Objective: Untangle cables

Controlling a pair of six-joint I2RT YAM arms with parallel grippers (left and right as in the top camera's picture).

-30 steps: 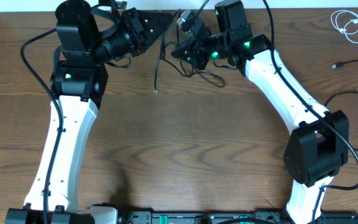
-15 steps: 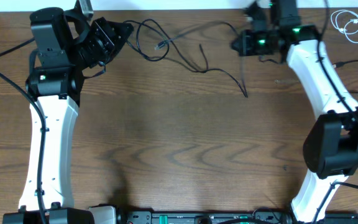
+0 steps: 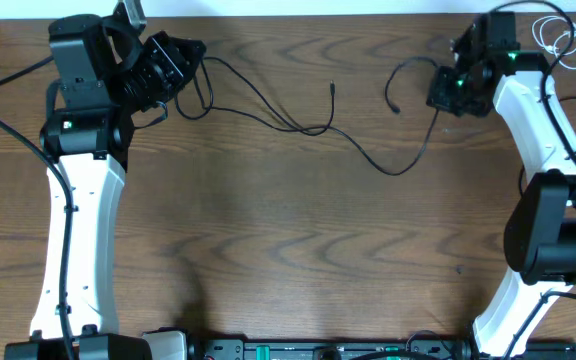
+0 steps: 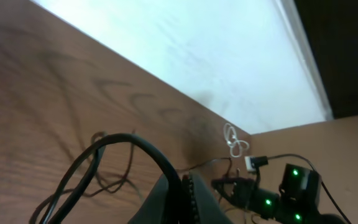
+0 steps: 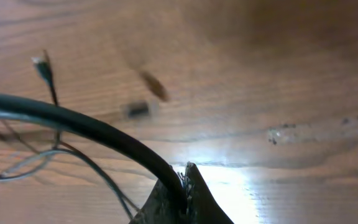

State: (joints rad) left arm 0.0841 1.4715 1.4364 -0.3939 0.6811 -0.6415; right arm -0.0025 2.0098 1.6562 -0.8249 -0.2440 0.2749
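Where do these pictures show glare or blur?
Right wrist view: white glare on the brown wooden table; the thin black cable near the lens is blurred. Left wrist view: white background washed out. Overhead view: sharp, evenly lit.

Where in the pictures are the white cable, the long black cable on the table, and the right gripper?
white cable (image 3: 568, 38), overhead view, on its coil.
long black cable (image 3: 393, 172), overhead view, on its lowest bend.
right gripper (image 5: 186, 177), right wrist view, between its closed fingertips.
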